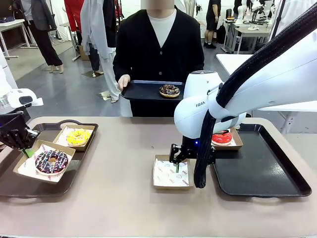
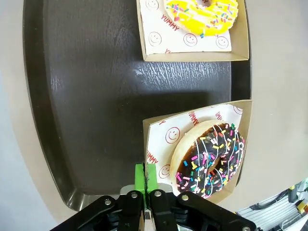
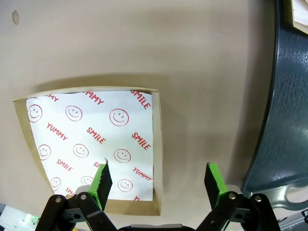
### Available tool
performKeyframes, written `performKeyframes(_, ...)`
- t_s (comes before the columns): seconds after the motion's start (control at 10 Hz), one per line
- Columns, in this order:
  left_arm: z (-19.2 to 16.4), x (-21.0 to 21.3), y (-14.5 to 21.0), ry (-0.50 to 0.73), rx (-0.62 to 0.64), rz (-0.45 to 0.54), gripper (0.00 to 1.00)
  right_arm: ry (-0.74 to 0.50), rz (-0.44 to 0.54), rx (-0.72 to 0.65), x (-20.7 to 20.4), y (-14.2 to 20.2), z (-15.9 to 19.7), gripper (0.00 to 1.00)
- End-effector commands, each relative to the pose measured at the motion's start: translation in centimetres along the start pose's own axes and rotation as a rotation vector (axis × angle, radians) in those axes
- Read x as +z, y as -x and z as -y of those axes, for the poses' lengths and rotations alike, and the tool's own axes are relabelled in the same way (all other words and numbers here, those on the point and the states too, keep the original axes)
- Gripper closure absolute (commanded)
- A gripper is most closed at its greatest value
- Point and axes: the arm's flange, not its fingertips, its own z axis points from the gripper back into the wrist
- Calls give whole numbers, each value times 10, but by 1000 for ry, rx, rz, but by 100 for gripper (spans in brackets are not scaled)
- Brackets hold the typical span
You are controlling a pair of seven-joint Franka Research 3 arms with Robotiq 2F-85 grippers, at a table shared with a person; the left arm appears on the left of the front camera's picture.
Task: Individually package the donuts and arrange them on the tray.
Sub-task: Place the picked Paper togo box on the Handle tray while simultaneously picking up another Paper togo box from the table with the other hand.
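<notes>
Dark choc donut [image 1: 169, 90] is the only one w/o a box. It sits on the small tray [image 1: 138, 91] the person holds at the far side, straight across from the empty box [image 3: 91, 144] on the table. Right gripper [image 3: 158, 175] hangs just above that box with fingers wide. One pad is over the liner, the other over bare table, so the box's side wall runs between them. Right arm is nearer both (left is well apart). Red donut [image 1: 221, 137] is boxed on right tray [image 1: 262, 168]. Yellow donut [image 1: 79, 137] is boxed on left tray [image 1: 10, 183], and sprinkle donut is in a box held tilted just above it. Left gripper [image 2: 146, 175] is pinched on the sprinkle box [image 2: 159, 130] rim, donut just beside it.
</notes>
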Motion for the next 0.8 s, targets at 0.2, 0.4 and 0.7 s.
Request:
performKeyframes(0.2, -3, -22, -3, -12, 35, -12, 99, -22, 25, -16, -1, 4, 1, 0)
performKeyframes(0.4, -6, -27, -4, -14, 44, -19, 99, -28, 30, -16, -2, 2, 0, 0)
performKeyframes(0.7, -9, -30, -6, -11, 56, -21, 99, -31, 49, -14, -4, -1, 1, 58)
